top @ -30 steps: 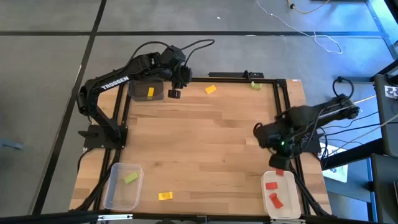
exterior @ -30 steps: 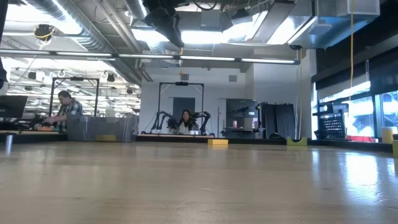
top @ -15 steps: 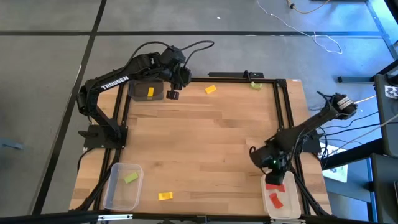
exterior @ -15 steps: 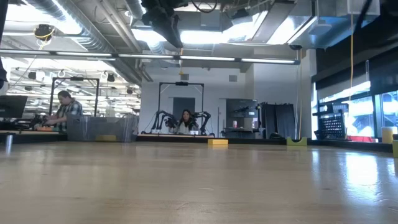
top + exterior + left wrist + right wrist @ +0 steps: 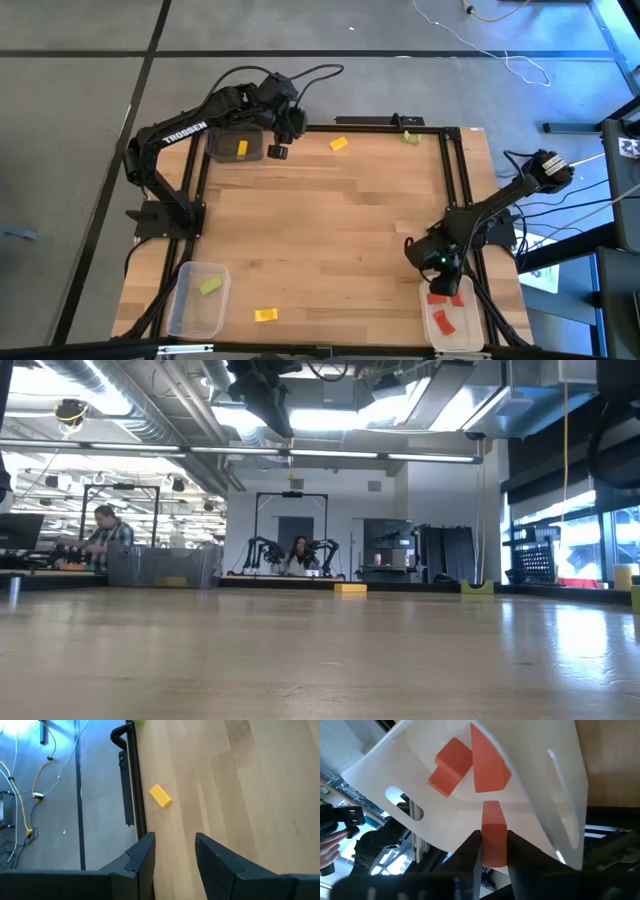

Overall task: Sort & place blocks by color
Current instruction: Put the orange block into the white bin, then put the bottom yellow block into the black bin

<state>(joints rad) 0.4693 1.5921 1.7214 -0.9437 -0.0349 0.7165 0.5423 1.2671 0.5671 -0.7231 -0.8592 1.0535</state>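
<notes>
Red block (image 5: 493, 836) sits pinched between the fingers of your right gripper (image 5: 441, 285), which hangs over the white bin (image 5: 560, 795) at the lower right of the high view; two more red blocks (image 5: 451, 766) already lie in that bin. The risk I see is an early or crooked release: the block looks close to the bin's near rim, so if the fingers part now it could clip the rim and tumble onto the table (image 5: 330, 230). Your left gripper (image 5: 173, 851) waits at the upper left with its fingers spread and nothing between them, near a yellow block (image 5: 160, 795) by the table edge. Other yellow pieces (image 5: 264, 315) and a green one (image 5: 412, 137) are yet to be sorted.
</notes>
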